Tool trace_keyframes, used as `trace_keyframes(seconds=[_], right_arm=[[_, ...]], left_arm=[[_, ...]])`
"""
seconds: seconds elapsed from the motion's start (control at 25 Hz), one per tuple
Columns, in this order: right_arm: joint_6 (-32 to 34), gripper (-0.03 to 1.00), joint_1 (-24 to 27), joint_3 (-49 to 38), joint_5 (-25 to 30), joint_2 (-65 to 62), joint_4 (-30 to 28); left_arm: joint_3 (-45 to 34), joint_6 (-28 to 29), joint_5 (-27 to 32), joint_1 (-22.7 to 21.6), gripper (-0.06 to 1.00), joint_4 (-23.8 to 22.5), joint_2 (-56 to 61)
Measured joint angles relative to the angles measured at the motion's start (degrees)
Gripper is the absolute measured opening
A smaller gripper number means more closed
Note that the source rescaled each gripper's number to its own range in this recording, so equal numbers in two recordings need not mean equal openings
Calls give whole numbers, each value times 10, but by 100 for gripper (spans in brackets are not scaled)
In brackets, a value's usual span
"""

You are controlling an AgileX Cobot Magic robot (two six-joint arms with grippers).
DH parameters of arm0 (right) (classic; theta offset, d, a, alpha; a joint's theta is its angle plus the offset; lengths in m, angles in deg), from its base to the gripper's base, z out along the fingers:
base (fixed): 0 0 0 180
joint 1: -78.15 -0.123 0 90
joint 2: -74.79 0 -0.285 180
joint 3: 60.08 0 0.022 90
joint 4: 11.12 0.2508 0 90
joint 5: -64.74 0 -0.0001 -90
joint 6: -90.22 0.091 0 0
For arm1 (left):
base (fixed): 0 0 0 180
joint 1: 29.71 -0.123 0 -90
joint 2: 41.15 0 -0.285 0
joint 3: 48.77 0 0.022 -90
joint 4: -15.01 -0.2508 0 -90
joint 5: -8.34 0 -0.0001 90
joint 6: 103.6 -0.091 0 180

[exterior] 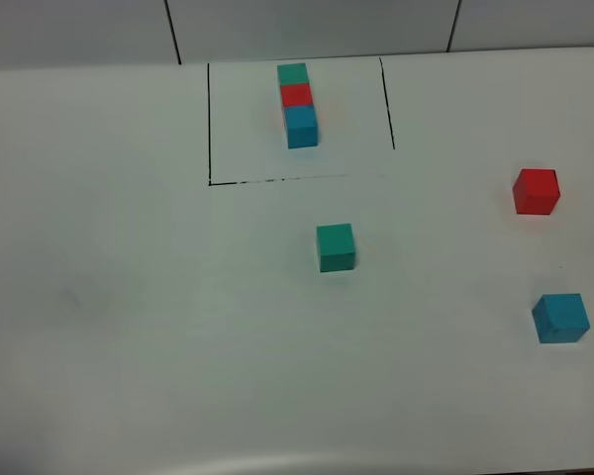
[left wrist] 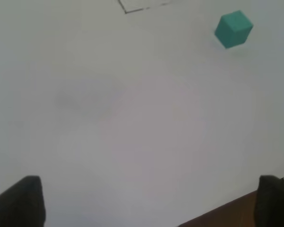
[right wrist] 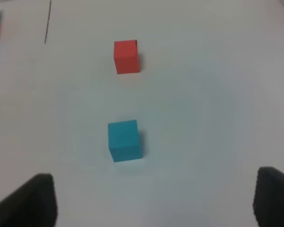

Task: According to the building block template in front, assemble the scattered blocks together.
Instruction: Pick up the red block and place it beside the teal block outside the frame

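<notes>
Template (exterior: 297,104): we record one row of three joined cubes, green farthest, red in the middle, blue nearest. It sits inside a thin black frame (exterior: 209,119) drawn on the white table (exterior: 129,327).

Loose blocks, three, each placed from the template and none touching:
- Green block (exterior: 336,246): in front of the template and slightly right, just outside the frame.
- Red block (exterior: 536,191): well off to the template's right.
- Blue block (exterior: 560,318): also to its right, and the farthest from it.

Left claw (left wrist: 146,201): we see it spread wide and empty above the table.

Right claw (right wrist: 151,198): spread wide and empty. The blue block lies ahead of its fingers, not between them.
</notes>
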Motion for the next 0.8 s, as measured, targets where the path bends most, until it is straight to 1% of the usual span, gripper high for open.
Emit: trace_keyframes(seconds=[0.2,0.52,0.6,0.68,0.8], right_arm=[[0,71,0,0,0,0,0],[0,71,0,0,0,0,0],[0,71,0,0,0,0,0],[0,71,0,0,0,0,0],[0,71,0,0,0,0,0]], left_arm=[[0,-4,0,0,75,4,8],[0,-4,0,-1,54,4,8],[0,-4,0,-19,49,4,8],[0,-4,0,-54,45,4,8],[0,-4,0,-117,40,4,8]])
